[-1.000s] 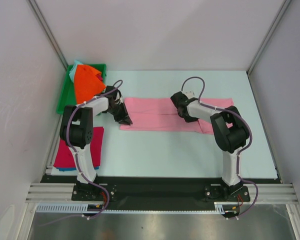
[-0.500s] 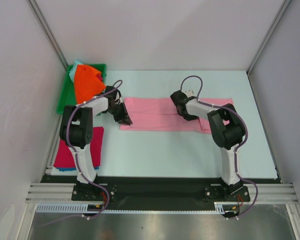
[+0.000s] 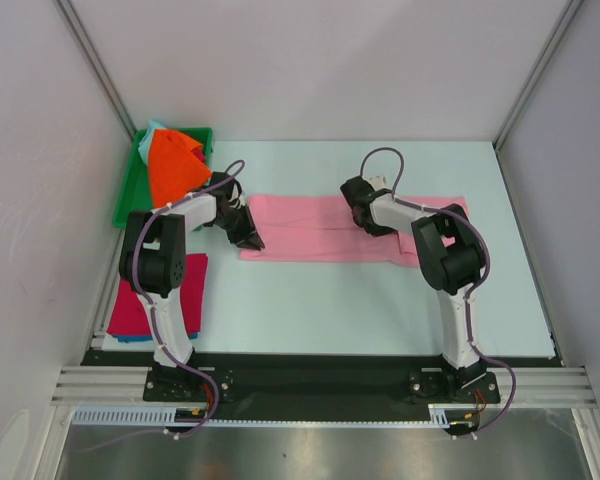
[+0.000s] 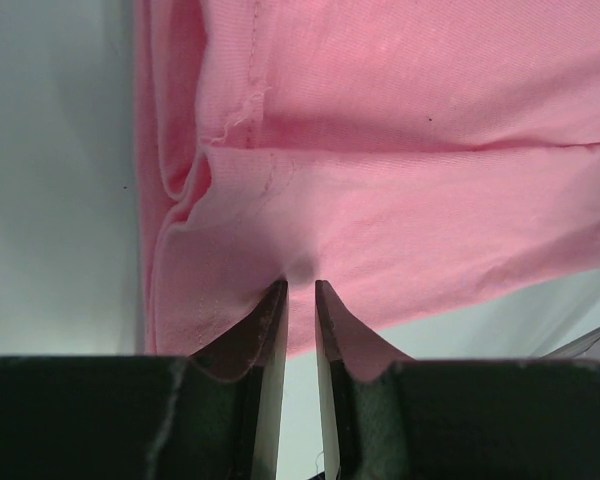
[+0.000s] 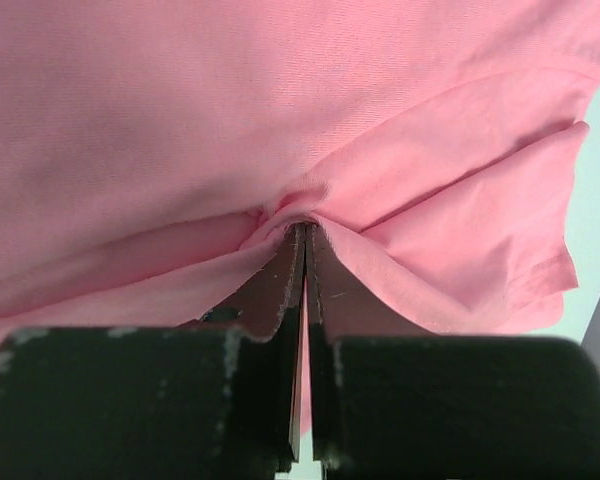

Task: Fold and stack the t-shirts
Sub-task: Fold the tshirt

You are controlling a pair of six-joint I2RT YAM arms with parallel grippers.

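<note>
A light pink t-shirt (image 3: 310, 232) lies folded into a long strip across the middle of the table. My left gripper (image 3: 248, 238) sits at the strip's left front corner. In the left wrist view it (image 4: 300, 285) stands nearly shut, its tips slightly apart over the pink cloth (image 4: 300, 262). My right gripper (image 3: 365, 225) is over the strip right of centre, shut (image 5: 305, 225) on a puckered fold of the same shirt (image 5: 180, 120). A bright orange t-shirt (image 3: 172, 168) is heaped in the green tray. A folded magenta-red t-shirt (image 3: 140, 300) lies at the front left on a pale teal one (image 3: 130, 339).
The green tray (image 3: 128, 192) stands at the back left corner against the left wall. Metal frame posts and white walls close in the table (image 3: 310, 310) on three sides. The arms' bases are bolted on the black rail (image 3: 310, 380) at the near edge.
My right gripper has shifted a little left and toward the back, taking its pinched fold of pink cloth along. The left gripper has stayed put.
</note>
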